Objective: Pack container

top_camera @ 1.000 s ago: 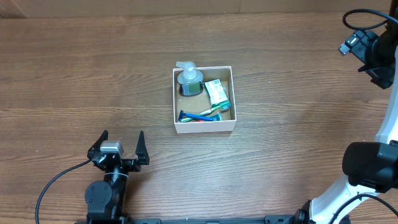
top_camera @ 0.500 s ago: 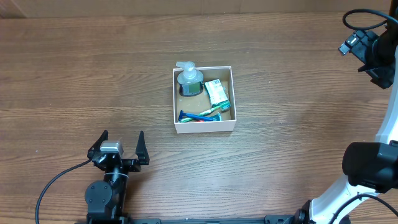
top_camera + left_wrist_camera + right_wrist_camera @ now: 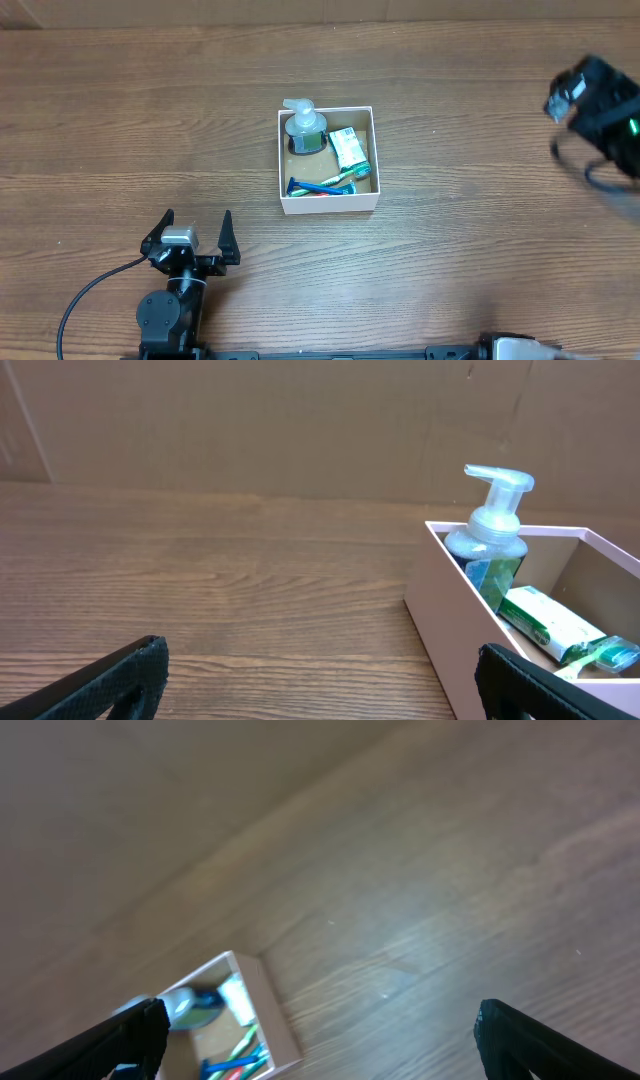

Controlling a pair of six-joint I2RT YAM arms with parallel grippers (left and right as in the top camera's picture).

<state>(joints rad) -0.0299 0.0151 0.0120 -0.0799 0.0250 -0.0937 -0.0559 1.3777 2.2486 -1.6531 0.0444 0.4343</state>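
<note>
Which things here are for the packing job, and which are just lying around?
For the job: container, and inside it the pump bottle, green-and-white packet, blue and green sticks.
Just there: wooden table, cardboard wall behind.

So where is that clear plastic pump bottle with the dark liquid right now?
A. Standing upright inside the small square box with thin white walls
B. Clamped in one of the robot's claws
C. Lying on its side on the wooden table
A: the clear plastic pump bottle stands upright in a corner of the small square box with thin white walls, its pump head at the top, beside the other toiletries.
</note>
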